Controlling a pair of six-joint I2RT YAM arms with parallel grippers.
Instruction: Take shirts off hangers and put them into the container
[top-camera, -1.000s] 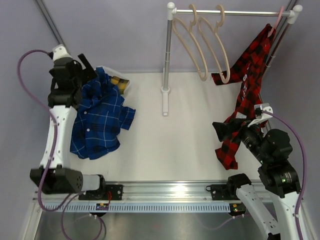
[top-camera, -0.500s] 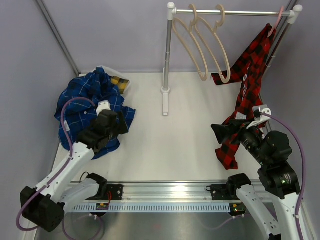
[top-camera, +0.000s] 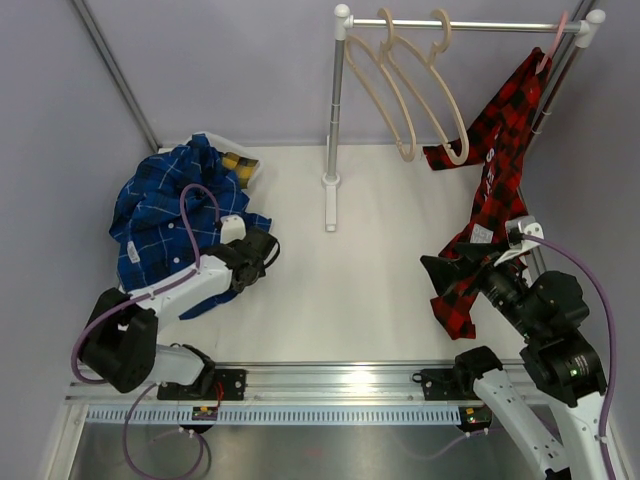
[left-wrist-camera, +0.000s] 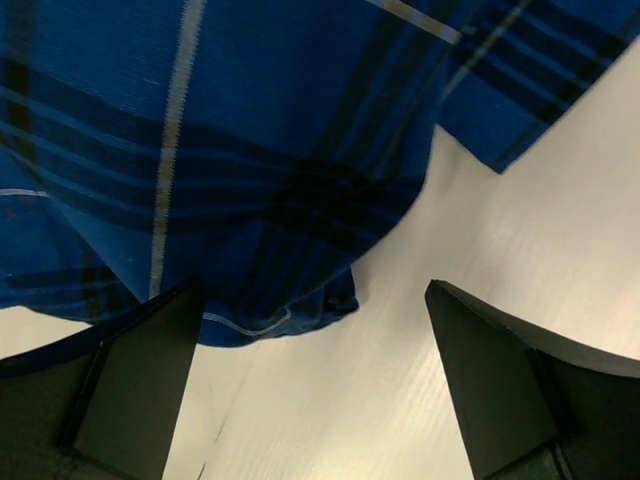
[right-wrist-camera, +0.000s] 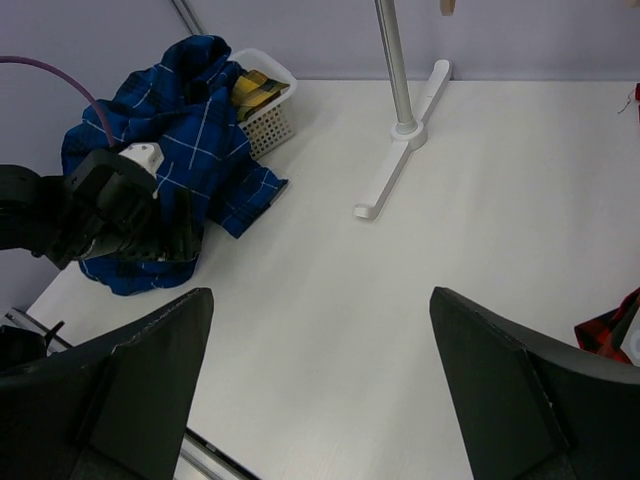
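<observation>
left gripper (top-camera: 265, 250) wide open and empty by the blue shirt (top-camera: 160, 205), right gripper (top-camera: 440, 268) open too beside the red shirt (top-camera: 500, 140)

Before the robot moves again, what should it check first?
1. Left gripper open and empty: ok, it sits at the blue shirt's edge.
2. Right gripper open and empty: ok.
3. Blue shirt fully inside the container: not ok, it drapes over the rim and spills onto the table.
4. Yellow shirt in the container: ok.
5. Red shirt off the rack: not ok, it hangs there.
6. Right gripper touching the red shirt: cannot tell.
</observation>
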